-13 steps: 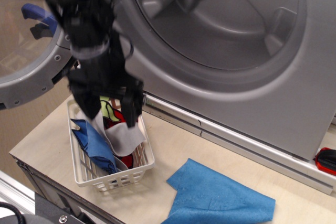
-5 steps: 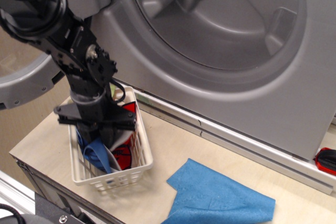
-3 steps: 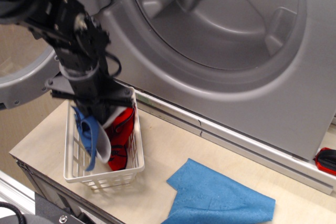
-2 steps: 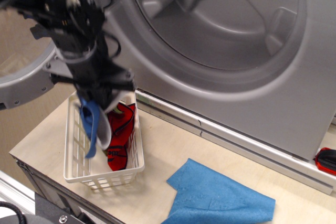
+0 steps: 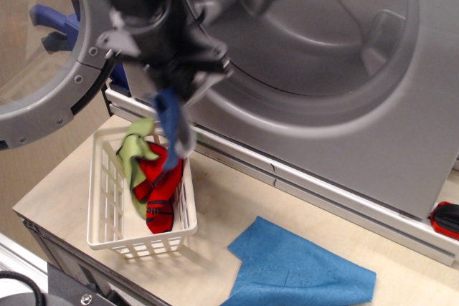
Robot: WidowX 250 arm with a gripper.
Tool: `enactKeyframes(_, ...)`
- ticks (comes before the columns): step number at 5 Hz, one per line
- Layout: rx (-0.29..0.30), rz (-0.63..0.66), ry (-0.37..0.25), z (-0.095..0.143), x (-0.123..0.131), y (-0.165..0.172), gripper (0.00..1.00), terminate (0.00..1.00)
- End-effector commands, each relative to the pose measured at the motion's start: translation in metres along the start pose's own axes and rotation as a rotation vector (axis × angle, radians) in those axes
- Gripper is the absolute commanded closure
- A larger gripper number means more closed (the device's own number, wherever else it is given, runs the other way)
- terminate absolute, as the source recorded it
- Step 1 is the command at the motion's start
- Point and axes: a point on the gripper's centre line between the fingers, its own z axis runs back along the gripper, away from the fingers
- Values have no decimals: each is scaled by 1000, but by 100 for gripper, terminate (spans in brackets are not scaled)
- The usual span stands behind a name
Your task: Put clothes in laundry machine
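Fingers of the gripper [image 5: 174, 84] are pinching a bunch of cloth, though the black arm is blurry. A blue cloth [image 5: 171, 128] and a grey piece are hanging down from it, up in the air in front of the laundry machine [image 5: 301, 69], just below the edge of its big round mouth. A light green cloth [image 5: 131, 152] and a red cloth [image 5: 159, 191] are sitting in the white basket [image 5: 122, 231] on the table [image 5: 301, 213]. Another blue cloth [image 5: 301, 266] is lying flat on the table.
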Motion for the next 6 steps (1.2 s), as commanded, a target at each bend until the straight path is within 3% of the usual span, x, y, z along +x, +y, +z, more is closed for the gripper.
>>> enactKeyframes(1, -66, 15, -122, 16, 58, -38, 100, 0)
enactKeyframes(3, -78, 38, -181, 5, 92, -57, 100, 0)
enactKeyframes(5, -54, -15, -224, -27, 84, -56, 100, 0)
enactKeyframes(6, -34, 14, -201, -32, 89, -55, 0, 0)
